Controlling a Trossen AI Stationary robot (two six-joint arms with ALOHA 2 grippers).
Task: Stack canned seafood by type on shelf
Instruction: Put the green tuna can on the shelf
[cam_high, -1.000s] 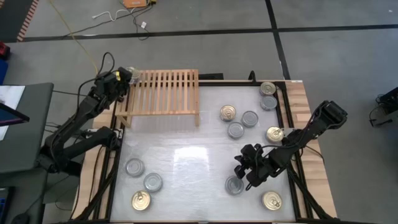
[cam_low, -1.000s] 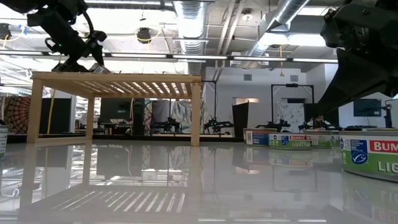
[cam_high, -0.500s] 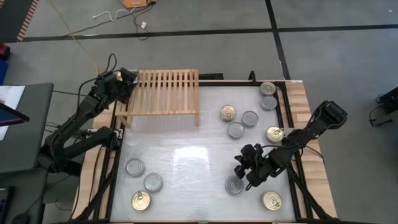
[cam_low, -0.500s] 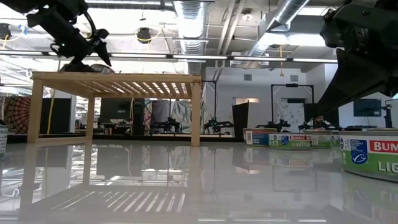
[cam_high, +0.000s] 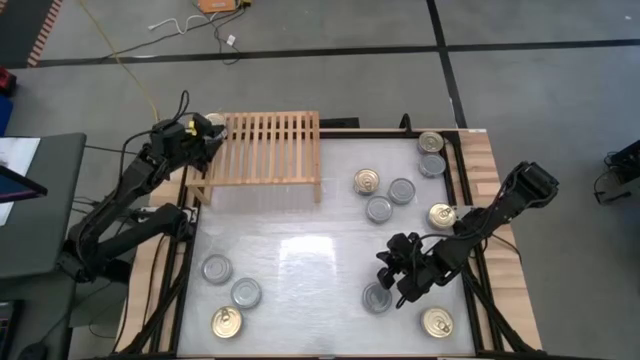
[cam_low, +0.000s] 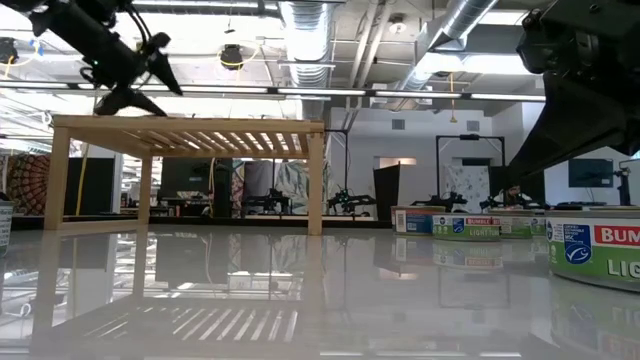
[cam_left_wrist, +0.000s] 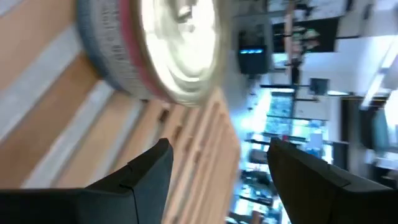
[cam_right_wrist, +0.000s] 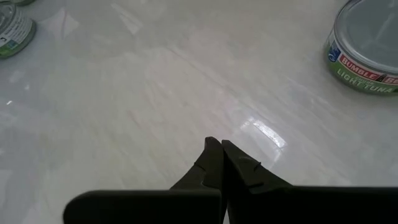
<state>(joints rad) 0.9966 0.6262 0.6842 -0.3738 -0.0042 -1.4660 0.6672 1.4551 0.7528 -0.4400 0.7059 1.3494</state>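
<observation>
The light-wood shelf (cam_high: 262, 148) stands at the table's far left, and its slatted top (cam_low: 190, 125) also shows in the low view. A gold-topped can with a red label (cam_left_wrist: 168, 50) rests by its base on the slats at the shelf's far left corner (cam_high: 213, 122). My left gripper (cam_left_wrist: 217, 174) hovers just short of that can, open, with nothing between its fingers; the low view shows it above the shelf's corner (cam_low: 140, 85). My right gripper (cam_right_wrist: 217, 155) is shut and points slantwise down at bare tabletop, beside a silver-topped can (cam_high: 378, 297).
Loose cans lie on the white table: three at near left (cam_high: 230, 295), three mid-right (cam_high: 382, 194), two at the far right corner (cam_high: 431, 153), one gold (cam_high: 441, 216) under the right arm, one gold (cam_high: 437, 322) at near right. A tuna can (cam_right_wrist: 367, 50) lies ahead of my right gripper.
My left gripper has rolled about its wrist and risen a little above the shelf's far left corner; in the low view its fingers now stand one above the other. My right gripper has kept still.
</observation>
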